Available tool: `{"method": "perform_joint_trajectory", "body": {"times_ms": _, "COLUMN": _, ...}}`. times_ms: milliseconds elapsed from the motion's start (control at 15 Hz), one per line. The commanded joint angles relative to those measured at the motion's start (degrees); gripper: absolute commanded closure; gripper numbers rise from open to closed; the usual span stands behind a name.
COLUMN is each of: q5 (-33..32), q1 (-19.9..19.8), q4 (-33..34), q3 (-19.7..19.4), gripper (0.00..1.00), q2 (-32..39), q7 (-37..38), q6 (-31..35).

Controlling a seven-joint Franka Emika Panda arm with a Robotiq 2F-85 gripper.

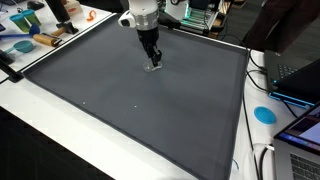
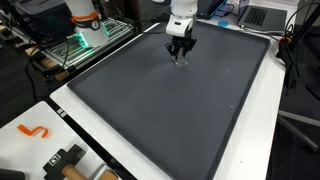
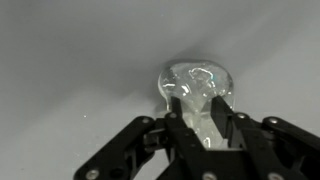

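Clear glassy object [image 3: 196,84], one, on the mat between the opening fingers.

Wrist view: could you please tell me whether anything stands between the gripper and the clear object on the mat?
Nothing visible does. The gripper straddles the clear object on the grey mat; whether its fingers touch the object is unclear.
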Motion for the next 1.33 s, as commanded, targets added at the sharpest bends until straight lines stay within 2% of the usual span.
{"method": "perform_joint_trajectory", "body": {"times_ms": 0, "q5": -0.9, "q1": 0.8, "q4": -0.5, "q3": -0.8, "gripper": 0.29, "q2": -0.2, "q7": 0.8, "q6": 0.6}}
{"method": "perform_joint_trajectory", "body": {"times_ms": 200, "q5": -1.0, "q1": 0.7, "q4": -0.6, "q3": -0.9, "gripper": 0.04, "q2": -0.4, "q7": 0.6, "q6": 0.7}}
{"method": "perform_joint_trajectory", "body": {"times_ms": 267, "q5": -0.6, "q1": 0.5, "q4": -0.6, "q3": -0.6, "gripper": 0.01, "q2": -0.6, "q7": 0.0, "q6": 0.7}}
{"method": "perform_joint_trajectory", "body": {"times_ms": 933, "q5": 0.0, "q1": -1.2, "q4": 0.4, "q3": 0.0, "gripper": 0.0, "q2": -6.7, "q7": -7.3, "q6": -2.7}}
{"method": "perform_joint_trajectory", "body": {"times_ms": 1267, "q5": 3.3, "q1": -4.1, "q4": 2.4, "q3": 0.4, "gripper": 0.0, "q2": -10.5, "q7": -11.3, "q6": -7.5}}
